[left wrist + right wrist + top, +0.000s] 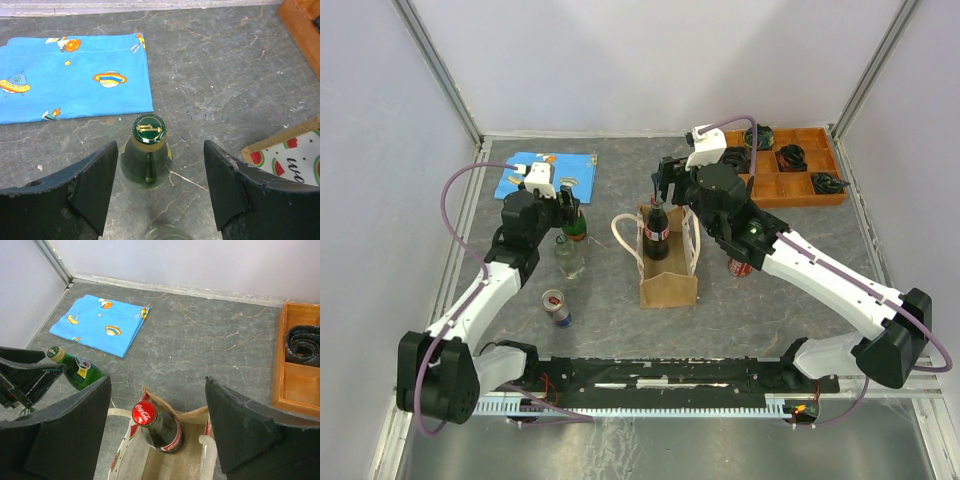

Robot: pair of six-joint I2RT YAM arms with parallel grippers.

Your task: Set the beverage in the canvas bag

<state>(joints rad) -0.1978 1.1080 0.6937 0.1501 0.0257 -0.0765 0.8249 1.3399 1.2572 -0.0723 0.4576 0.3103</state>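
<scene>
Left tool (160,142) hung wide open astride the neck of the standing green bottle (147,150); the canvas bag (668,285) sat just to its right, the right tool (157,380), also wide, hovering above a cola bottle (150,417) inside.

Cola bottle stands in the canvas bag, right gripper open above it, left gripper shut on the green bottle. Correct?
One error: the left gripper is open, its fingers either side of the green bottle with gaps, as the left wrist view shows. Cola bottle in the canvas bag, right gripper open above it: correct.
</scene>
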